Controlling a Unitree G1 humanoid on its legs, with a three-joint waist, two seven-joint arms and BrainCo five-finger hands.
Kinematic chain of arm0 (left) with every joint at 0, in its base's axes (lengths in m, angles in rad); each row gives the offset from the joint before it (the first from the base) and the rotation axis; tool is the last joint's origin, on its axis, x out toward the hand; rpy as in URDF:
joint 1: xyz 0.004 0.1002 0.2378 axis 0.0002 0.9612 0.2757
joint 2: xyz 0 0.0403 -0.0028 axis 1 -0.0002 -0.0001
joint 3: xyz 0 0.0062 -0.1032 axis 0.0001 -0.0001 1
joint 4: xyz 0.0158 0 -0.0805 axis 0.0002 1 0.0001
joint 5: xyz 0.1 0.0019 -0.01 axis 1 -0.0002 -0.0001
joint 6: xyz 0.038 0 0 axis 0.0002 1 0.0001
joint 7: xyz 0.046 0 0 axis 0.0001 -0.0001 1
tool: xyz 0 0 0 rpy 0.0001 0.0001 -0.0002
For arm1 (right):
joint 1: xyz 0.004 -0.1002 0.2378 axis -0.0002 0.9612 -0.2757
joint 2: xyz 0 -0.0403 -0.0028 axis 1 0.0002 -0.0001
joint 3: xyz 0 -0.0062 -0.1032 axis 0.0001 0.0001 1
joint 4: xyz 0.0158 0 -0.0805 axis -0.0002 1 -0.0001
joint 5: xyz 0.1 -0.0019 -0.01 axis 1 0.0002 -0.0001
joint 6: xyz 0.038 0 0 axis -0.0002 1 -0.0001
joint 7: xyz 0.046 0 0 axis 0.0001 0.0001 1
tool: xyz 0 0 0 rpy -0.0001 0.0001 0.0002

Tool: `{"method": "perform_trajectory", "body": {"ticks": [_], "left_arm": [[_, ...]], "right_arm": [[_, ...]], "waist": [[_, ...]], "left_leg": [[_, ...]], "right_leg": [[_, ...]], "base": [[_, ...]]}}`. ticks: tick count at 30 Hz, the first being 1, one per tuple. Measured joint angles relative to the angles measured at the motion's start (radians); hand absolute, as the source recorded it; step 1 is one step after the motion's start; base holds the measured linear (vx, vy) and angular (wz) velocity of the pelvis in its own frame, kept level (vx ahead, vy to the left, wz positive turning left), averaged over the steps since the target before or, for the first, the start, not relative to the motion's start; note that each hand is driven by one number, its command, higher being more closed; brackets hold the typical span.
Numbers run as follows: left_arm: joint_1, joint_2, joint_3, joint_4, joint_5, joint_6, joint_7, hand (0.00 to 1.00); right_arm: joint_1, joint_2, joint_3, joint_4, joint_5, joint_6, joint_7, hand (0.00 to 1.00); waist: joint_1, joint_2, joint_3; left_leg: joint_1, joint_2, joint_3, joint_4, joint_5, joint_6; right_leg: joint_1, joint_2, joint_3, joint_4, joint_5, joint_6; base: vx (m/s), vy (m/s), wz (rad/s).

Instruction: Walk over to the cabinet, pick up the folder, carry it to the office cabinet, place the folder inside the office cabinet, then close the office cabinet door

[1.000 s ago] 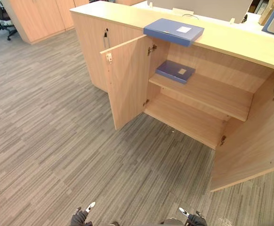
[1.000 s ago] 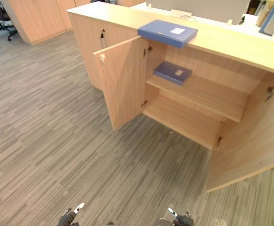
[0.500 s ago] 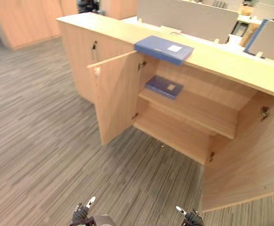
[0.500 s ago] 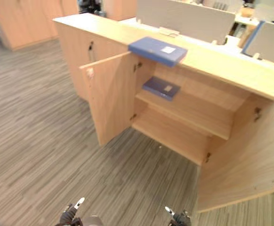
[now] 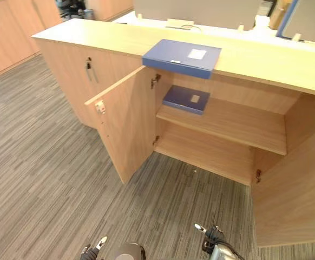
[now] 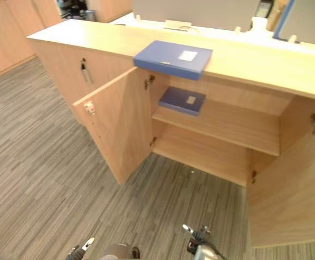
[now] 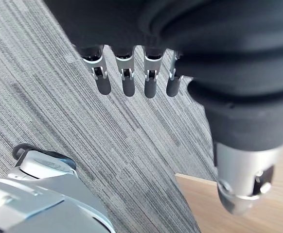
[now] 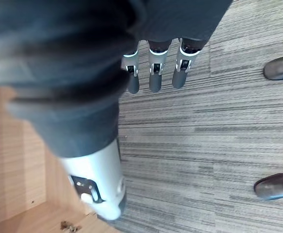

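Observation:
A blue folder (image 5: 182, 55) lies flat on top of the light wood cabinet (image 5: 81, 40), its edge overhanging the front. A second blue folder (image 5: 186, 99) lies on the upper shelf (image 5: 238, 124) inside. Both cabinet doors stand open: the left door (image 5: 126, 124) swung toward me, the right door (image 5: 295, 184) at the right. My left hand (image 5: 95, 250) and right hand (image 5: 209, 236) hang low over the carpet, well short of the cabinet. In the wrist views the left fingers (image 7: 127, 77) and right fingers (image 8: 153, 73) are straight and hold nothing.
Grey striped carpet (image 5: 38, 179) lies between me and the cabinet. More wood cabinets (image 5: 6, 27) stand at the far left, and desk partitions (image 5: 201, 11) rise behind the cabinet. My own dark feet (image 8: 280, 68) show on the carpet in the right wrist view.
The whole picture has shifted as the camera moved; the cabinet now sits nearer and more squarely ahead. My right hand shows a little higher in the eye views.

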Motion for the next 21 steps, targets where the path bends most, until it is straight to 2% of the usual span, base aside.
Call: {"method": "perform_trajectory", "body": {"ticks": [3,5,6,7,8,9,10,11,13,14,15,16,17,18,21], "left_arm": [[0.016,-0.005,-0.006,0.015,0.004,0.001,0.000,0.00],[0.025,-0.004,-0.006,0.021,0.007,0.001,0.000,0.00],[0.028,-0.004,-0.006,0.021,0.007,0.000,0.000,0.00],[0.029,-0.004,-0.007,0.022,0.009,0.001,0.000,0.00],[0.029,-0.002,-0.015,0.024,0.011,0.001,0.000,0.00],[0.029,-0.002,-0.016,0.023,0.011,0.001,0.000,0.00],[0.028,-0.003,-0.016,0.023,0.011,0.001,0.000,0.00],[0.024,-0.002,-0.016,0.023,0.011,0.001,0.000,0.00],[0.014,-0.002,-0.014,0.022,0.014,0.002,-0.001,0.00],[0.014,-0.002,-0.011,0.022,0.021,0.002,-0.001,0.00],[0.016,-0.002,0.001,0.020,0.030,0.002,-0.004,0.00],[0.015,-0.006,0.006,0.021,0.036,0.007,-0.005,0.00],[0.014,-0.015,0.008,0.018,0.039,0.008,-0.006,0.00],[0.014,-0.032,0.035,0.008,0.049,0.009,-0.007,0.00],[0.017,-0.041,0.071,0.000,0.051,0.012,-0.010,0.00]], "right_arm": [[0.038,-0.032,-0.002,0.008,-0.027,0.016,0.006,0.00],[0.069,-0.042,-0.014,0.005,-0.034,0.019,0.006,0.00],[0.067,-0.043,-0.013,0.005,-0.035,0.019,0.006,0.00],[0.064,-0.043,-0.009,0.004,-0.037,0.018,0.008,0.00],[0.060,-0.043,-0.009,0.004,-0.037,0.018,0.009,0.00],[0.059,-0.044,-0.009,0.003,-0.037,0.017,0.009,0.00],[0.054,-0.045,-0.009,0.003,-0.037,0.017,0.009,0.00],[0.051,-0.044,-0.009,0.000,-0.036,0.017,0.009,0.00],[0.043,-0.042,-0.009,-0.009,-0.035,0.011,0.008,0.00],[0.044,-0.040,-0.008,-0.014,-0.035,0.010,0.008,0.00],[0.046,-0.032,-0.009,-0.021,-0.035,0.008,0.008,0.00],[0.051,-0.034,-0.010,-0.025,-0.033,0.005,0.008,0.00],[0.053,-0.040,-0.009,-0.025,-0.036,0.004,0.008,0.00],[0.051,-0.043,-0.009,-0.031,-0.037,0.005,0.009,0.00],[0.066,-0.035,-0.013,-0.044,-0.035,0.005,0.009,0.00]], "waist": [[0.000,0.014,-0.011],[-0.019,0.018,-0.008],[-0.022,0.021,-0.008],[-0.026,0.023,-0.007],[-0.033,0.027,-0.004],[-0.034,0.028,-0.003],[-0.034,0.029,-0.002],[-0.035,0.029,0.000],[-0.036,0.026,0.022],[-0.036,0.025,0.024],[-0.039,0.016,0.026],[-0.046,0.008,0.024],[-0.045,0.019,0.021],[-0.038,0.029,0.022],[-0.038,0.026,0.021]], "left_leg": [[0.090,-0.025,0.049,-0.148,0.038,0.023],[0.168,-0.044,0.084,-0.206,0.051,0.038],[0.184,-0.045,0.092,-0.220,0.052,0.041],[0.209,-0.041,0.105,-0.248,0.057,0.048],[0.220,-0.025,0.108,-0.269,0.064,0.052],[0.225,-0.018,0.108,-0.282,0.066,0.052],[0.229,-0.010,0.107,-0.295,0.066,0.054],[0.234,0.004,0.107,-0.309,0.062,0.060],[0.266,0.015,0.104,-0.330,0.053,0.048],[0.272,0.015,0.102,-0.331,0.051,0.044],[0.280,0.004,0.087,-0.332,0.045,0.035],[0.284,-0.001,0.055,-0.331,0.040,0.025],[0.282,0.005,0.040,-0.332,0.037,0.021],[0.277,0.027,0.023,-0.334,0.039,0.002],[0.285,0.077,-0.006,-0.334,0.027,-0.033]], "right_leg": [[-0.147,-0.055,0.044,0.236,0.002,-0.004],[-0.196,-0.117,-0.016,0.393,0.019,-0.046],[-0.200,-0.131,-0.049,0.415,0.020,-0.061],[-0.213,-0.136,-0.091,0.442,-0.007,-0.069],[-0.236,-0.107,-0.128,0.444,-0.056,-0.064],[-0.254,-0.089,-0.139,0.442,-0.071,-0.064],[-0.275,-0.070,-0.151,0.441,-0.081,-0.065],[-0.320,-0.027,-0.151,0.426,-0.083,-0.066],[-0.368,0.030,-0.158,0.363,-0.071,-0.084],[-0.377,0.040,-0.156,0.332,-0.060,-0.097],[-0.384,0.046,-0.146,0.260,-0.022,-0.135],[-0.383,0.045,-0.149,0.260,0.031,-0.178],[-0.380,0.050,-0.162,0.257,0.019,-0.172],[-0.381,0.071,-0.189,0.256,-0.009,-0.180],[-0.351,0.109,-0.235,0.255,-0.054,-0.190]], "base": [[0.09,0.157,-0.70],[0.08,0.154,-0.38],[0.10,0.169,-0.42],[0.08,0.125,-0.38],[0.04,0.066,-0.34],[0.00,0.012,-0.17],[-0.02,-0.032,-0.13],[-0.02,-0.067,-0.13],[-0.02,-0.108,-0.07],[0.01,-0.135,0.18],[0.07,-0.165,0.50],[0.12,-0.172,0.55],[0.17,-0.182,0.56],[0.15,-0.144,0.29],[0.22,-0.206,0.29]]}}
